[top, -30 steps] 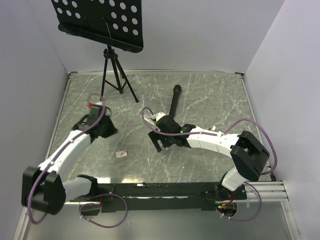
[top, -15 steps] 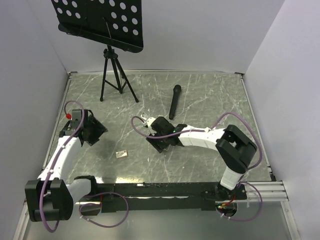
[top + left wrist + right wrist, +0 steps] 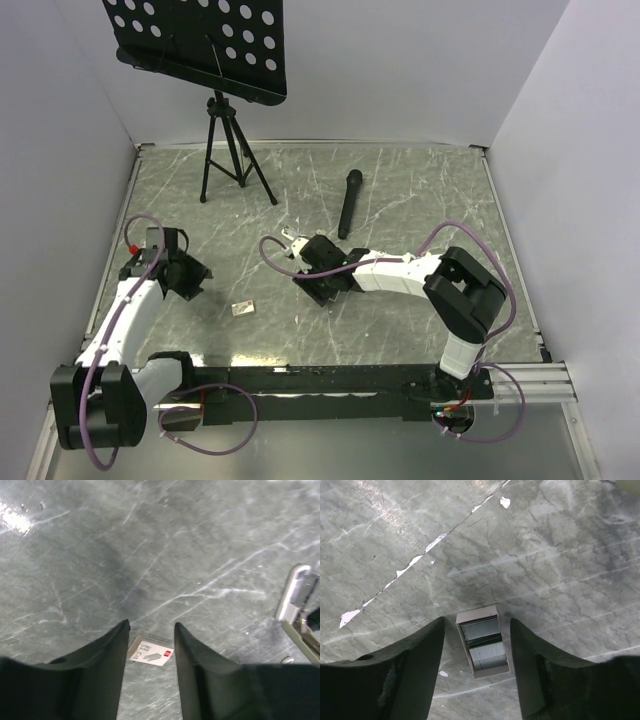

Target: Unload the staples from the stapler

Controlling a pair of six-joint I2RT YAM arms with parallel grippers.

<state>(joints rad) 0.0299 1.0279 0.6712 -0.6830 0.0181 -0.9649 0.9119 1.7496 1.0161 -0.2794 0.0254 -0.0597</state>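
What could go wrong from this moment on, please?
1. The right gripper is open and aimed at the box of staples. Closing there might crush the box and scatter the staples.
2. The stapler lies loose. The left gripper is also open and empty, so nothing steadies the stapler and a push could slide it away.

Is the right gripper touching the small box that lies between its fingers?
Apart. The right wrist view shows the right gripper open around the small box, with bare table visible between it and each finger.
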